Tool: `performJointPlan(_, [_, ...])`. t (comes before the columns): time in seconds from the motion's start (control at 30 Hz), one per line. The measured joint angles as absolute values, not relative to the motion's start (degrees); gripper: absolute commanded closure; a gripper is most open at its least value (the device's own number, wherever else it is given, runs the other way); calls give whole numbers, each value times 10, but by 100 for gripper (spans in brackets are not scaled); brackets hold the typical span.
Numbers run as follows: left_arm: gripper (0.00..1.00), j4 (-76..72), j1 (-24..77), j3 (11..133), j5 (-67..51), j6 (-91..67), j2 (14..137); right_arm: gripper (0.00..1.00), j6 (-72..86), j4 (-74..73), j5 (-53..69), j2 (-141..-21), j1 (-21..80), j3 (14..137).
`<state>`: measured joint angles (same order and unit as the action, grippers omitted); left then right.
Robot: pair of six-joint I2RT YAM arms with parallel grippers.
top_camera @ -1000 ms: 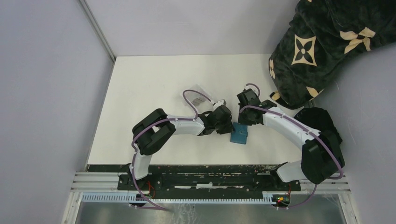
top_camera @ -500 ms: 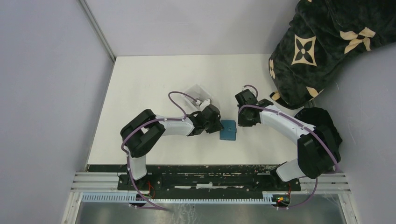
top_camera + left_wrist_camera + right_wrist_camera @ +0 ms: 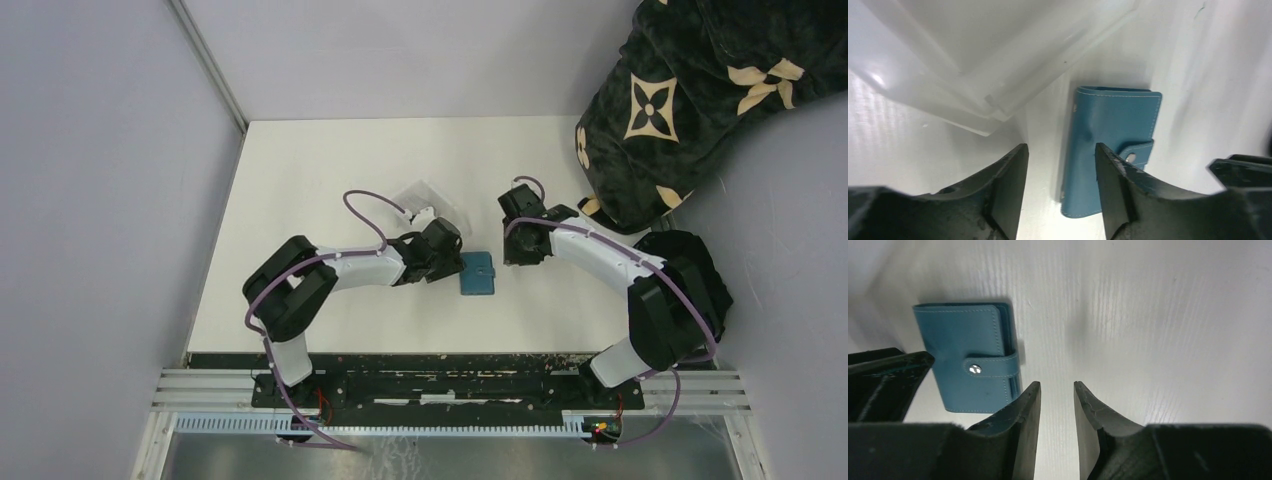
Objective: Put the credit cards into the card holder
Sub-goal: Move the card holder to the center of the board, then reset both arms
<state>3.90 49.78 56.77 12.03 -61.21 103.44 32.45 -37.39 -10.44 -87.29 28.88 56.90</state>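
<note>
Leftward has slid the snapped-shut teal leather-look card holder point(image 3: 478, 273), now flat on the white table point(image 3: 300, 200) at four o'clock of the left gripper point(image 3: 1059, 150) and eight of the right gripper point(image 3: 1055, 385), both part-open and empty, apparently letting go since no credit cards show.

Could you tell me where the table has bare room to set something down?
Bare: the far strip behind the clear tray, and the left side of the table. Crowded: the middle, where left gripper, card holder and right gripper cluster.
</note>
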Motion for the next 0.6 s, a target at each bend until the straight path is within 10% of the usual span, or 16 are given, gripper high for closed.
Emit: performJointPlan(0.6, [11,249,462,671,298,-504,816,33,307,-367,-195,-862,289,645])
